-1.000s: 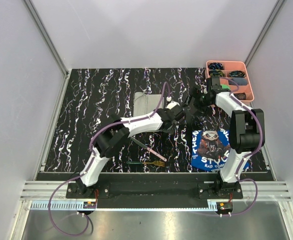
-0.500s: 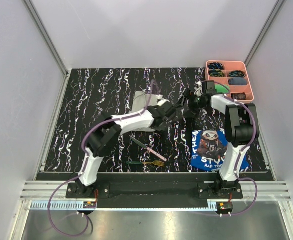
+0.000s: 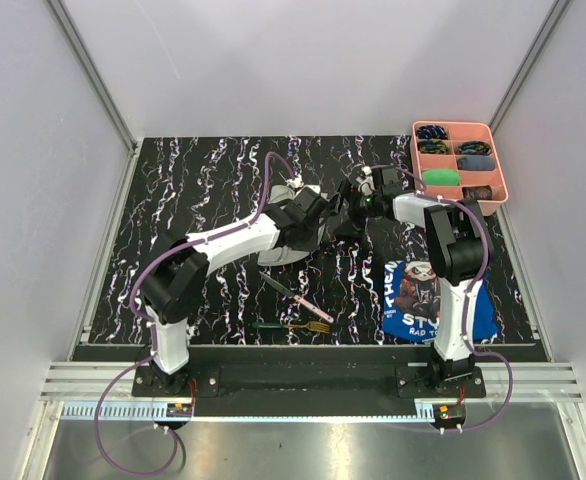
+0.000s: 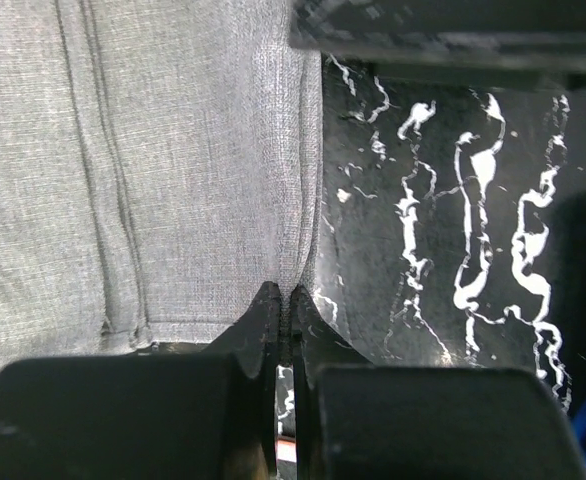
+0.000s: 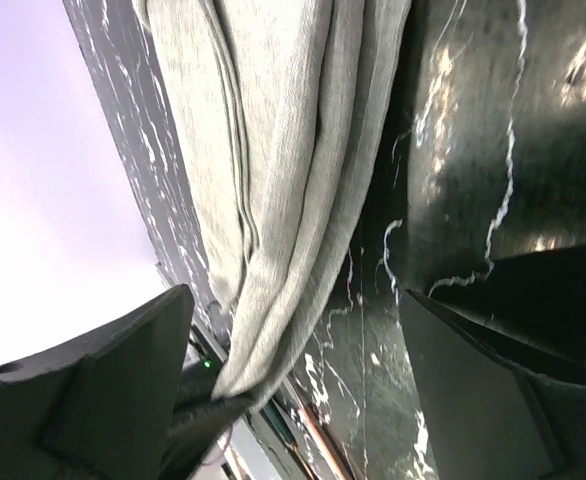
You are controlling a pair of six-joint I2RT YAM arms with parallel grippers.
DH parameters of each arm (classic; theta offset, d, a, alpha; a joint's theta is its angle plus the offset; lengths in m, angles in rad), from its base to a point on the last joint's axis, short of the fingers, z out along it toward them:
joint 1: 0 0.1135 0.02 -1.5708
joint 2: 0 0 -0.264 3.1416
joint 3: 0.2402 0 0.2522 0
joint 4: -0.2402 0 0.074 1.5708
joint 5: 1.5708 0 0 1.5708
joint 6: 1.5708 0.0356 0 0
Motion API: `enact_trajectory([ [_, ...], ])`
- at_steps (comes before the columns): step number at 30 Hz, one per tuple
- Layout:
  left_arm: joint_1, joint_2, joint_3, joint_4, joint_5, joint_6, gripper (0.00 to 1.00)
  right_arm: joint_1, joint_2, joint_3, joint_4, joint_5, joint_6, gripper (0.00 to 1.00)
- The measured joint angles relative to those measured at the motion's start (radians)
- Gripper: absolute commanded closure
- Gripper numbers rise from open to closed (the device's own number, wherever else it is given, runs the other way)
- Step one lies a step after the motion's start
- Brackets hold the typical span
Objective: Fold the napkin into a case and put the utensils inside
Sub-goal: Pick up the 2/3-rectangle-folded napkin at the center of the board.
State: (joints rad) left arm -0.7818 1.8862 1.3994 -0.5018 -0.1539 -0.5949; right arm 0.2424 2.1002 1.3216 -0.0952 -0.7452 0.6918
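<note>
The left gripper [image 4: 283, 300] is closed, its 2 fingertips pinching the folded edge of the grey napkin [image 4: 153, 170], which spreads out beyond them on the black marbled table [image 4: 453, 200]. The right gripper [image 5: 293, 300] is spread wide, with the napkin's bunched edge between its fingers. The knife [image 3: 298, 295] and fork [image 3: 295, 326] lie just behind both pairs of fingers.
</note>
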Motion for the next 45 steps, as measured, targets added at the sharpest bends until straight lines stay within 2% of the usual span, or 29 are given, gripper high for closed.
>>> enact_trajectory([
  [5, 0.000, -0.001, -0.002, 0.004, 0.027, -0.008, 1.00, 0.003, 0.046, 0.019, 0.047, -0.015, 0.051, 0.18],
  [7, 0.000, -0.005, -0.003, 0.004, 0.032, -0.008, 1.00, 0.004, 0.062, 0.036, 0.057, -0.015, 0.061, 0.26],
  [8, 0.001, -0.007, -0.004, 0.004, 0.037, -0.008, 1.00, 0.004, 0.076, 0.051, 0.065, -0.011, 0.062, 0.32],
  [14, 0.002, -0.020, -0.006, 0.008, 0.058, -0.009, 1.00, -0.003, 0.156, 0.143, 0.089, 0.002, 0.062, 0.49],
  [18, 0.003, -0.020, -0.006, 0.015, 0.078, -0.009, 1.00, -0.013, 0.201, 0.198, 0.091, 0.001, 0.054, 0.69],
  [19, 0.004, -0.019, -0.006, 0.019, 0.084, -0.010, 0.98, -0.016, 0.207, 0.208, 0.091, 0.001, 0.054, 0.71],
  [20, 0.005, -0.019, -0.005, 0.022, 0.091, -0.010, 0.83, -0.020, 0.212, 0.216, 0.091, 0.002, 0.052, 0.74],
  [21, 0.007, -0.017, 0.000, 0.025, 0.105, -0.012, 0.74, -0.024, 0.214, 0.219, 0.091, 0.002, 0.048, 0.82],
  [24, 0.017, -0.007, 0.017, 0.042, 0.151, -0.016, 0.48, -0.037, 0.219, 0.240, 0.073, 0.000, 0.034, 0.95],
  [25, 0.022, -0.005, 0.021, 0.056, 0.175, -0.020, 0.44, -0.044, 0.224, 0.257, 0.060, -0.002, 0.028, 1.00],
  [27, 0.032, -0.005, 0.023, 0.087, 0.216, -0.031, 0.43, -0.058, 0.238, 0.294, 0.039, -0.007, 0.011, 1.00],
  [29, 0.055, -0.005, 0.025, 0.124, 0.263, -0.047, 0.44, -0.070, 0.252, 0.335, 0.014, -0.009, -0.009, 1.00],
  [31, 0.092, -0.005, 0.021, 0.179, 0.315, -0.074, 0.51, -0.077, 0.261, 0.365, -0.010, -0.009, -0.031, 1.00],
  [33, 0.141, -0.005, 0.009, 0.236, 0.348, -0.099, 0.62, -0.084, 0.263, 0.376, -0.024, -0.009, -0.049, 1.00],
  [34, 0.178, -0.004, 0.000, 0.265, 0.363, -0.111, 0.73, -0.086, 0.263, 0.378, -0.035, -0.008, -0.060, 1.00],
  [37, 0.264, 0.018, -0.006, 0.309, 0.383, -0.137, 0.85, -0.086, 0.263, 0.378, -0.061, -0.006, -0.079, 1.00],
  [41, 0.335, 0.084, -0.015, 0.354, 0.382, -0.146, 0.89, -0.085, 0.263, 0.378, -0.083, 0.000, -0.094, 1.00],
  [45, 0.326, 0.136, -0.050, 0.363, 0.383, -0.146, 0.91, -0.085, 0.263, 0.378, -0.093, 0.003, -0.088, 1.00],
])
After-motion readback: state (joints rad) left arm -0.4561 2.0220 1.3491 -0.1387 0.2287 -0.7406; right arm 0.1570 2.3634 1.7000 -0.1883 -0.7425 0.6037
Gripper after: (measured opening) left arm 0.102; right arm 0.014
